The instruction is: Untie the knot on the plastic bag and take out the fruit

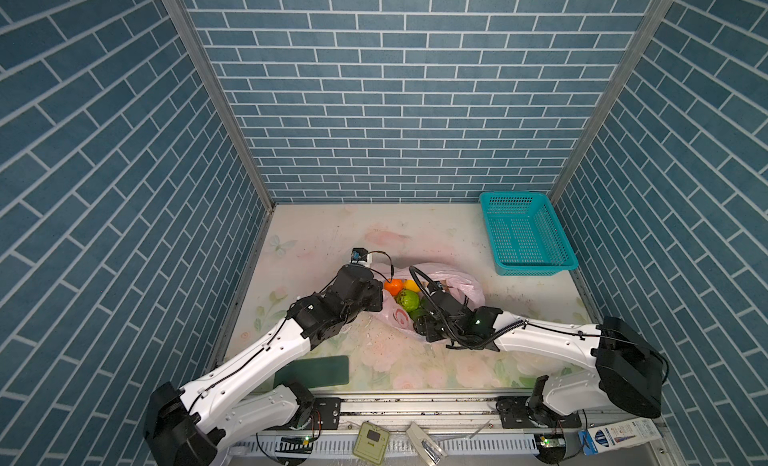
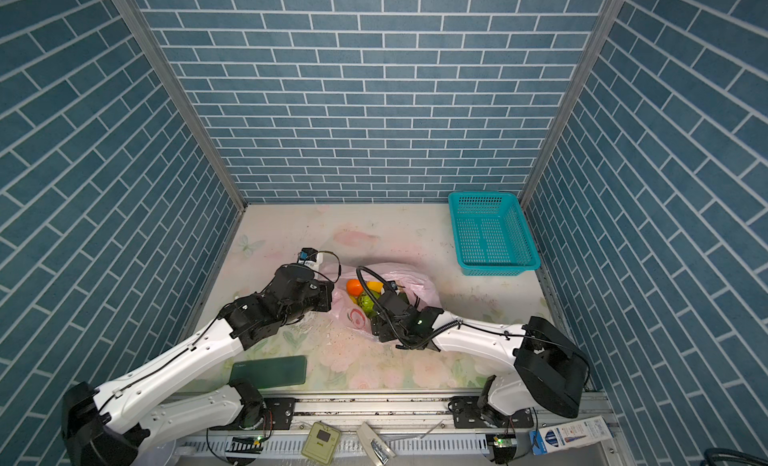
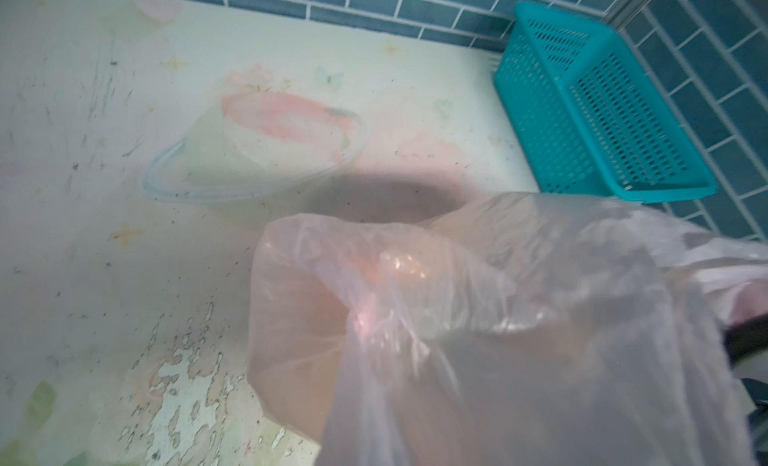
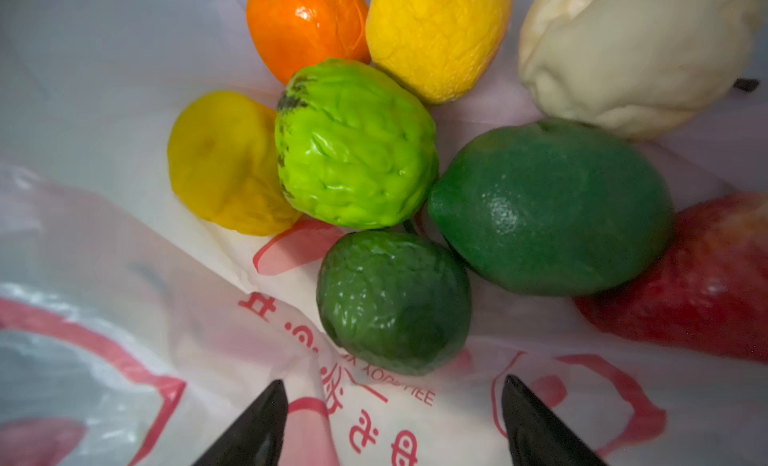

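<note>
The plastic bag (image 1: 459,284) lies approx mid table (image 1: 332,235), a bit R of ctr. The fruit (image 1: 406,298) sits inside it, bunched together twd its L half. The basket (image 1: 525,235) stands in the far R corner, against the R wall, a small gap from the bag. A flat pad (image 1: 313,372) lies by the front edge, L side, partly under the L arm. The left gripper (image 1: 379,295) seems to be at the bag's L edge, tips hidden under the wrist. The right gripper (image 4: 394,383) hangs over the bag's near side, just above the fruit.
</note>
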{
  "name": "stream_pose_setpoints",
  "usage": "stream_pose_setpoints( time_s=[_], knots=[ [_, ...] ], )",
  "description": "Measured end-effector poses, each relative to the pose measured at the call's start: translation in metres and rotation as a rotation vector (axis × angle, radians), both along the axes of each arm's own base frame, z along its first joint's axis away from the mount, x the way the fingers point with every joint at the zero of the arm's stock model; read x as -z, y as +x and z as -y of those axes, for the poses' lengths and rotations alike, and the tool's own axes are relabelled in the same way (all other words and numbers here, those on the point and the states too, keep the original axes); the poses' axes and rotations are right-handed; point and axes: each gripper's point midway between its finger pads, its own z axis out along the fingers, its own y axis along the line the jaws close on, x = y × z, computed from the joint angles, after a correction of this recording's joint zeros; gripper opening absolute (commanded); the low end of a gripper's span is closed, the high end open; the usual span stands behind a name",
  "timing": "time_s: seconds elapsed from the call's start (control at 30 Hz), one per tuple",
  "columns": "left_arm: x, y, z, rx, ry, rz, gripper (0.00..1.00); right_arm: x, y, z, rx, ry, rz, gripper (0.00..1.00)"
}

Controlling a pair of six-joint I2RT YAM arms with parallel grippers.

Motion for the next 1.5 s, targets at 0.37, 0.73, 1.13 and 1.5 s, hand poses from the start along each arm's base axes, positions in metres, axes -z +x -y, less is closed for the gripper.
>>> stream_pose_setpoints(
  time_s=[0.37, 0.73, 1.13, 1.5],
  knots=[
    [-0.002, -0.009, 0.022, 0.134, -0.017, 0.041, 0.00, -0.058, 0.046, -0.039, -0.073, 0.087, 0.117, 0.81],
    [0.015, -0.013, 0.029, 0.193, 0.043, 0.064, 0.00, -0.026, 0.184, -0.014, 0.207, -0.016, 0.301, 0.83],
    [0.017, 0.029, 0.042, 0.123, 0.128, 0.158, 0.00, -0.065, 0.271, 0.060, 0.408, -0.113, 0.489, 0.84],
    [-0.013, 0.043, 0.067, 0.134, 0.031, 0.201, 0.00, -0.090, 0.162, 0.029, 0.169, 0.055, 0.321, 0.82]
  ],
)
